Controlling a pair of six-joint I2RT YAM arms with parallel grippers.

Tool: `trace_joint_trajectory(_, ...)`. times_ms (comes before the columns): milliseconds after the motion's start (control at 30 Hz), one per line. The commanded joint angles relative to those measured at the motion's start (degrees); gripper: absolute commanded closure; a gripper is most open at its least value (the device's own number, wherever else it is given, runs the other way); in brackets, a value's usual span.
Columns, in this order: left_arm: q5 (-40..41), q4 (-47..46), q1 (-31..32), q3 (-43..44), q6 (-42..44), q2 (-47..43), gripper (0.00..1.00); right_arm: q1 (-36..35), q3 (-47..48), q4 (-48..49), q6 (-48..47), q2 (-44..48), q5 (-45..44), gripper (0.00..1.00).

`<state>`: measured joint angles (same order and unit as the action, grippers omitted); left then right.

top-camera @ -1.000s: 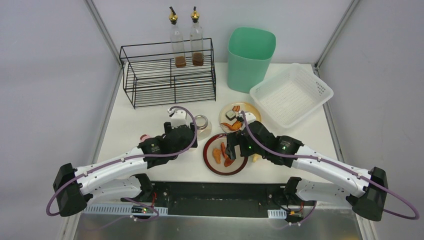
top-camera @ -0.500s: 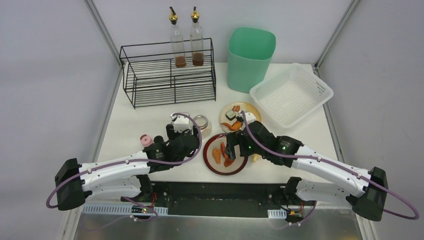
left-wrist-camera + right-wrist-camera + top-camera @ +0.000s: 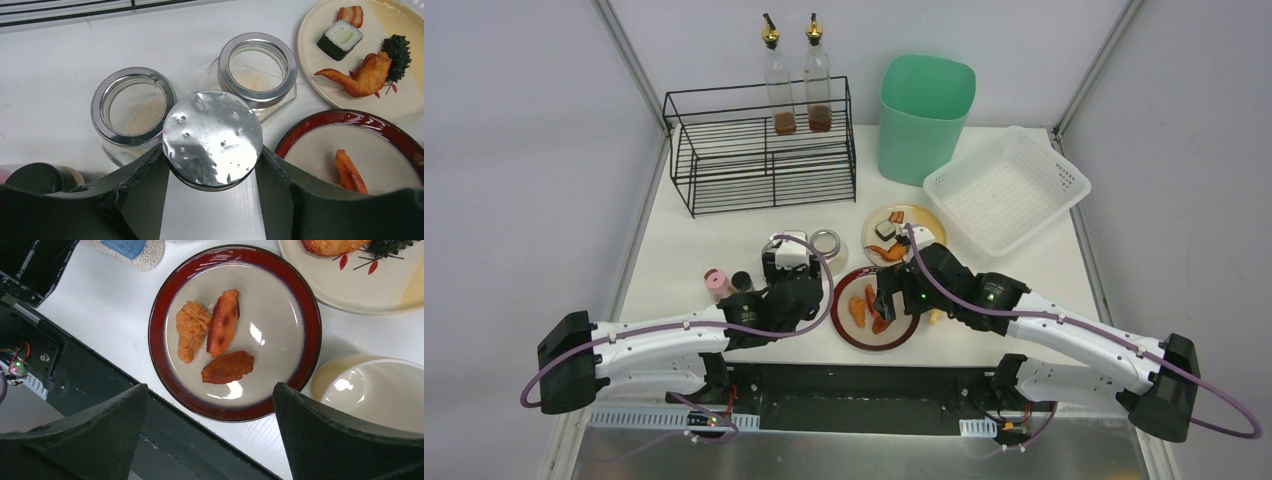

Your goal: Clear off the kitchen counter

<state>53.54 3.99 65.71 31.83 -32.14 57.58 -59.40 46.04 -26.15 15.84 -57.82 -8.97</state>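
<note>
Nearest the arm bases, the right gripper (image 3: 210,390) hangs over the red-rimmed plate (image 3: 157,335) with its jaws spread wide and nothing between them. It has not shifted in the past second, and the fried pieces (image 3: 222,330) lie untouched

Beside it, the left gripper (image 3: 211,150) is what changed: it has swung in toward that plate and narrowed its jaws until the fingers press both sides of a silver-capped jar (image 3: 212,132). Whether the jar is lifted yet I cannot tell. Just beyond stand one steel-rimmed jar (image 3: 96,107) and a second jar (image 3: 291,70). The swing uncovered a pink-capped bottle (image 3: 716,282) and a dark-capped bottle (image 3: 742,281)

I judge that clearing has barely begun. The kitchen counter (image 3: 674,250) lies under everything and carries all its clutter, the cream plate (image 3: 929,225) of sushi included. Farther back wait the wire rack (image 3: 759,150), the green bin (image 3: 924,115) and the white basket (image 3: 1007,190) — likely homes for these things
</note>
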Motion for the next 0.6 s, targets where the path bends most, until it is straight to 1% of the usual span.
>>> trace_joint_trajectory(0,1.81,-3.73,0.89,-0.16,2.78,-1.92,0.89,-0.23,0.17,1.14,0.19,0.58,0.04,0.01)
trace_joint_trajectory(67,1.01,-3.77,1.08,0.17,3.36,-3.07,0.98,-0.26,0.34,0.95,0.14,0.61,-0.14,0.01)
trace_joint_trajectory(100,0.49,-3.73,1.13,0.30,3.55,-3.73,1.00,-0.24,0.36,0.95,0.15,0.80,-0.23,0.01)
trace_joint_trajectory(233,-1.86,-3.11,1.46,1.15,3.72,-7.53,1.00,-0.23,0.52,0.86,0.07,1.15,0.04,0.01)
trace_joint_trajectory(333,-3.68,-0.34,1.49,3.41,3.45,-9.69,1.00,-0.25,0.76,0.69,-0.09,1.17,0.20,0.01)
trace_joint_trajectory(567,-8.34,7.41,1.48,12.86,3.53,-9.77,1.00,-0.24,1.85,0.60,-0.19,0.69,0.74,0.01)
